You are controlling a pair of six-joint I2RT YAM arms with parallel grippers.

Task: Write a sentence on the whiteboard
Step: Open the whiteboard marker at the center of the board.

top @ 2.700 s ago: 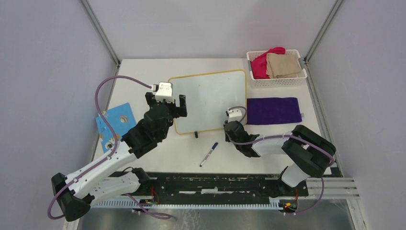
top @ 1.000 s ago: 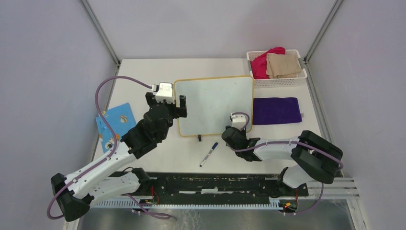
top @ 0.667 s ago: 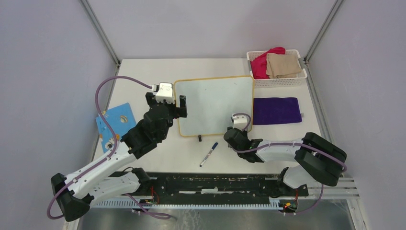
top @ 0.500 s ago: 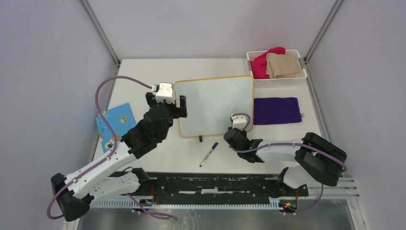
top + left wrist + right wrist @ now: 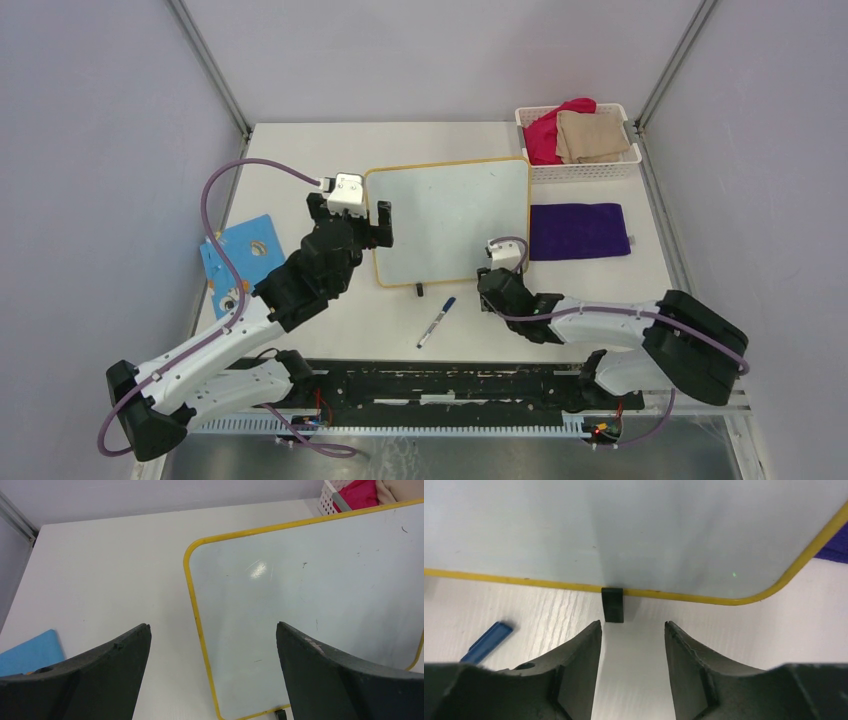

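Observation:
The whiteboard lies flat mid-table, white with a yellow rim. It carries only faint specks, and no sentence shows on it. My left gripper is open wide and empty. It hovers over the board's left edge, one finger over the table and one over the board. My right gripper is open and empty, low at the board's near edge. One black foot sits just ahead of its fingertips. A blue-capped marker lies on the table, left of the right gripper. Its cap shows in the right wrist view.
A white basket with red and beige cloths stands at the back right. A purple cloth lies right of the board. A blue card lies at the left edge, under the left arm.
The whiteboard has shifted slightly right, still against the purple cloth. My right gripper has drawn back slightly toward the near edge and to the right. The left gripper barely moved.

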